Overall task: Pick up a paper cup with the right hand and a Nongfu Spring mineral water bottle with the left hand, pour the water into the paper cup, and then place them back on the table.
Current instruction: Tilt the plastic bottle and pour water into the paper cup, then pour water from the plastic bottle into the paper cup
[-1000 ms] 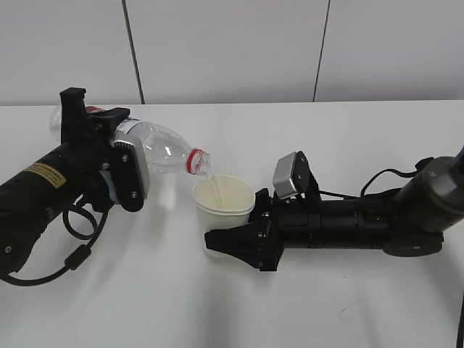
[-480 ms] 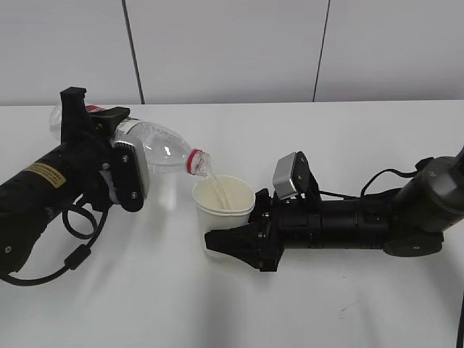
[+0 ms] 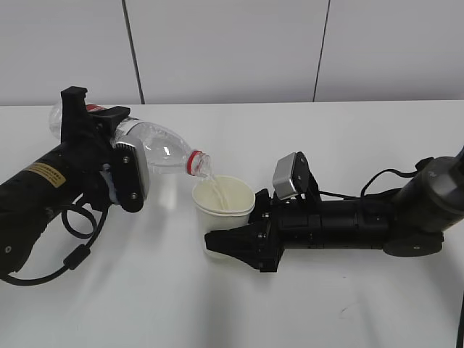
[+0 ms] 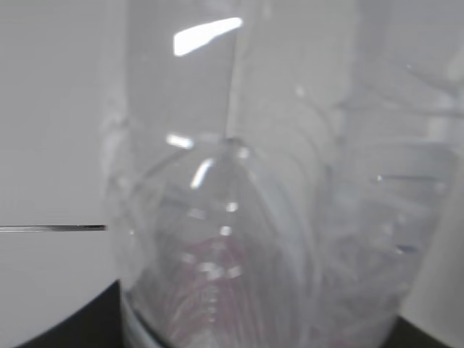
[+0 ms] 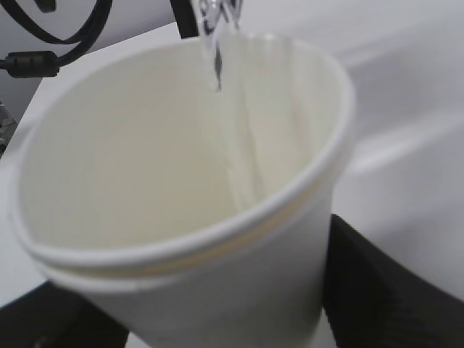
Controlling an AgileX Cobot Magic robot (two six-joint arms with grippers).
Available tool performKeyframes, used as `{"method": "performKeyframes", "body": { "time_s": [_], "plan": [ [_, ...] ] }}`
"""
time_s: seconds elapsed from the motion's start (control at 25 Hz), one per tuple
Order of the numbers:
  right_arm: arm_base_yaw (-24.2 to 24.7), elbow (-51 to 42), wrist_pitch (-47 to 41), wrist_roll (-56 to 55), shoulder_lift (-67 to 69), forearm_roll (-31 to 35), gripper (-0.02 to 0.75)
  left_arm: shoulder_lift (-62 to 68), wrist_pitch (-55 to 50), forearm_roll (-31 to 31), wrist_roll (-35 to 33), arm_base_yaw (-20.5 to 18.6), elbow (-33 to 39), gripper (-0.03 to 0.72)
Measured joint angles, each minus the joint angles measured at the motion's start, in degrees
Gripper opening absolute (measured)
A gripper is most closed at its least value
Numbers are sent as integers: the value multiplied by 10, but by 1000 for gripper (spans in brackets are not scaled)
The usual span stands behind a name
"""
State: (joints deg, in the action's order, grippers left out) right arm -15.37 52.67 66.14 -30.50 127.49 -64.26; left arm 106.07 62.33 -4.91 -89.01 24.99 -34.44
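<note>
The left end effector (image 3: 119, 170) is clenched around the Nongfu Spring mineral water bottle (image 3: 156, 148), holding it tipped nearly flat above the tabletop (image 3: 304, 304), base toward the left and open mouth angled down to the right. The red neck ring sits just above the near-left rim of the paper cup (image 3: 221, 210), and a thin stream of water (image 3: 212, 181) runs from the mouth into the cup. In the left wrist view the clear ribbed bottle (image 4: 254, 217) fills almost the whole picture.

The right end effector (image 3: 235, 246) grips the paper cup low on its wall, 1 black finger on each side, keeping it upright. The right wrist view looks into the off-white cup (image 5: 181, 217), with water (image 5: 214, 51) falling past the far rim and black end effector parts at the bottom corners.
</note>
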Motion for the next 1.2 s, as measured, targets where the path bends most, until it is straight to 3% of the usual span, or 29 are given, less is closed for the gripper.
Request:
{"method": "performKeyframes", "body": {
  "time_s": [1.2],
  "plan": [
    [0, 0, -3, 0, 0, -2, 527, 0, 2, -1, -4, 0, 0, 316]
  ]
}}
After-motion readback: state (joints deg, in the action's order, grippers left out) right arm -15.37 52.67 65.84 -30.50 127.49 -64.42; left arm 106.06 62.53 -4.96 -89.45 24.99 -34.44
